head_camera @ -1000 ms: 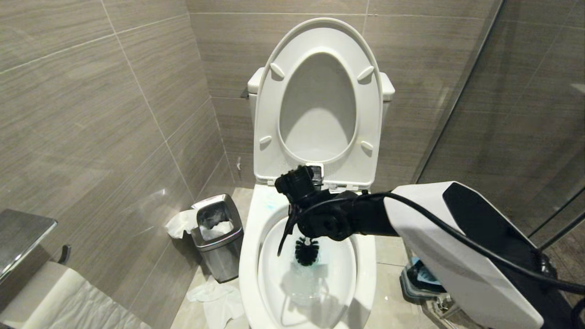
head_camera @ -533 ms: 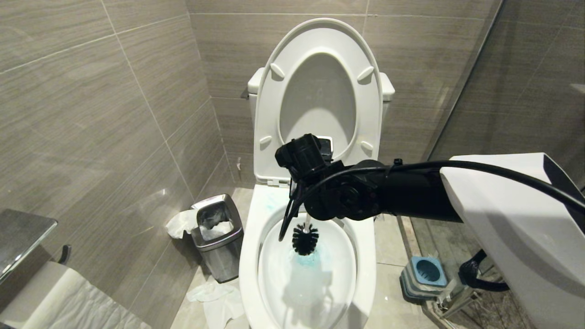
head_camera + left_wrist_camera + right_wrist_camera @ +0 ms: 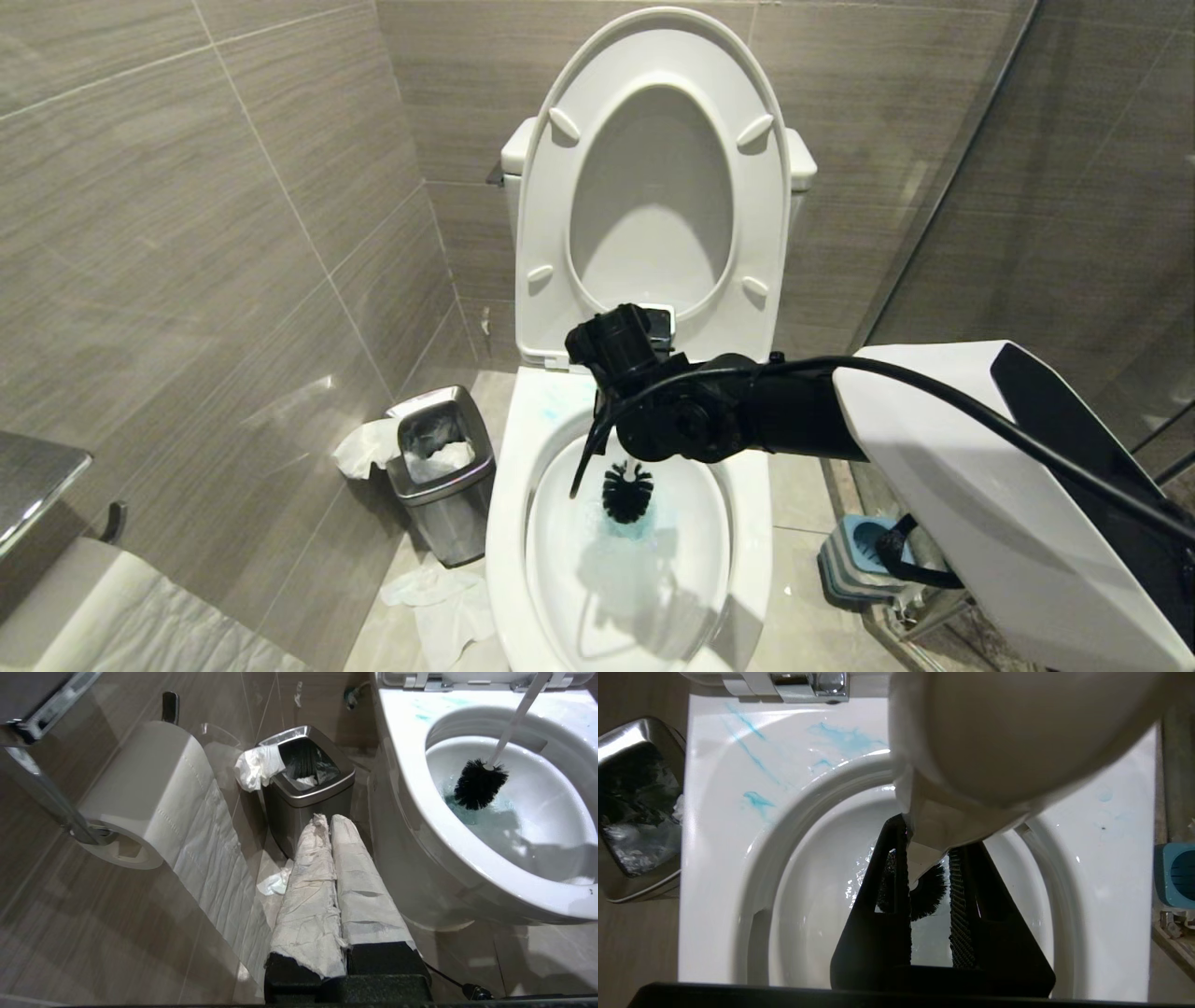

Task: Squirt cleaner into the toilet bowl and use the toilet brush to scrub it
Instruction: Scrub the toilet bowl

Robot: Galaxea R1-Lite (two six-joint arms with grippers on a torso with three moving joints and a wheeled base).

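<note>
The toilet bowl [image 3: 509,523] was seen at lower centre of the head view, its seat and lid raised against the tank. The toilet brush [image 3: 627,492] was held upright inside the bowl by the right gripper [image 3: 929,868], whose black fingers [image 3: 962,914] were pinched on the pale handle – the dark bristle head was dipped at the edge of the water, near the middle of the basin. The cleaner [image 3: 754,756] was seen as turquoise streaks and smears on the broad rim at upper left of the right wrist view, and a pale blue tint was spread in the water beneath the bristles. The left gripper [image 3: 332,826] was kept low at centre of the left wrist view, its paper-wrapped fingers pressed together with nothing between them, just before a steel waste bin [image 3: 308,798]. A toilet roll [image 3: 140,807] was hung at left – and a blue brush holder [image 3: 854,560] was stood on the floor at lower right of the head view
</note>
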